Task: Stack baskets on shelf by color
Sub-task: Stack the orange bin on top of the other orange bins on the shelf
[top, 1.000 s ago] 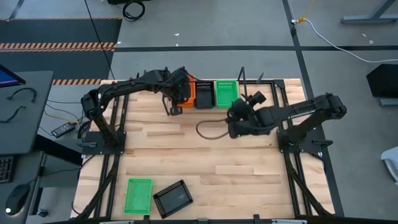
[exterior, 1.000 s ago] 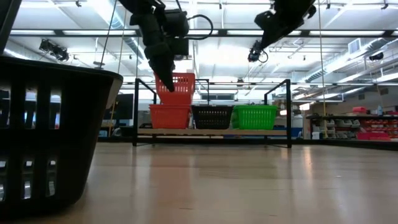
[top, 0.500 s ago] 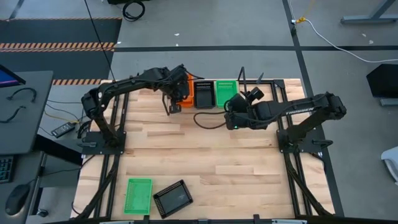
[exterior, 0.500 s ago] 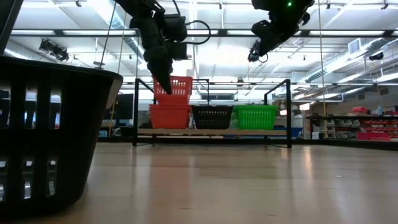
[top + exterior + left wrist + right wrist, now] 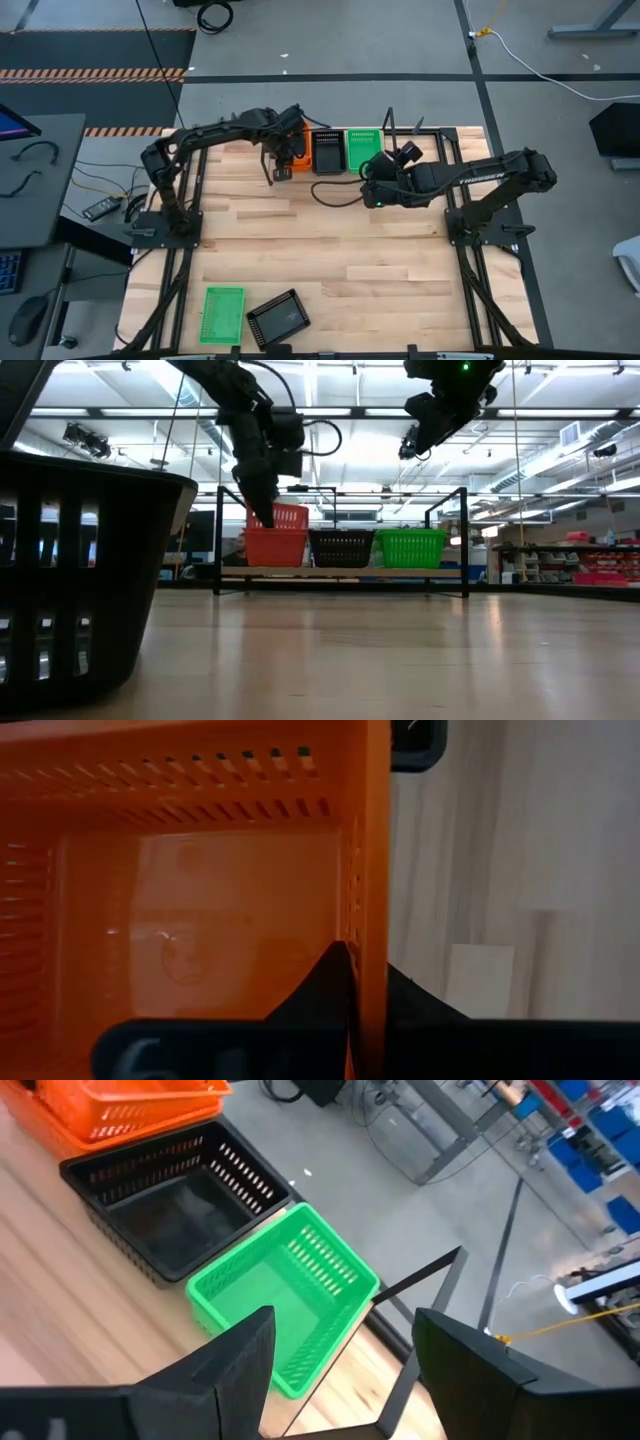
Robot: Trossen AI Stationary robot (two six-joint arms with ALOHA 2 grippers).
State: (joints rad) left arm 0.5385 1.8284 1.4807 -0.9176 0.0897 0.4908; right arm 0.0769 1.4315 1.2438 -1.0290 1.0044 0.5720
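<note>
The shelf (image 5: 400, 135) stands at the table's far edge. On it sit an orange basket (image 5: 275, 548), a black basket (image 5: 342, 547) and a green basket (image 5: 412, 547) side by side. My left gripper (image 5: 262, 510) is shut on a second orange basket (image 5: 288, 517), which is tilted and partly sunk into the orange one on the shelf. My right gripper (image 5: 372, 190) is open and empty, raised above the table just near of the green basket (image 5: 290, 1300). Another green basket (image 5: 222, 313) and black basket (image 5: 278, 318) lie at the table's near left. My left gripper pinches one wall of the upper orange basket (image 5: 368, 930) at its rim, one finger (image 5: 330, 985) inside the basket and one outside. The fingers come from above, pointing down, on the basket's near-left side. The basket is tilted, its lower part inside the orange basket on the shelf.
The shelf's black upright rods (image 5: 464, 540) stand at its ends. A black basket (image 5: 70, 570) looms close in the low view. Bare tabletop (image 5: 330, 250) lies between the shelf and the near baskets. A black cable (image 5: 335, 195) loops by the right arm.
My left gripper has gone down toward the shelf with the orange basket, which has sunk from above the shelf's orange basket partly into it, still tilted. My right gripper shifted a little toward the table's left and the shelf, then stayed still, open.
</note>
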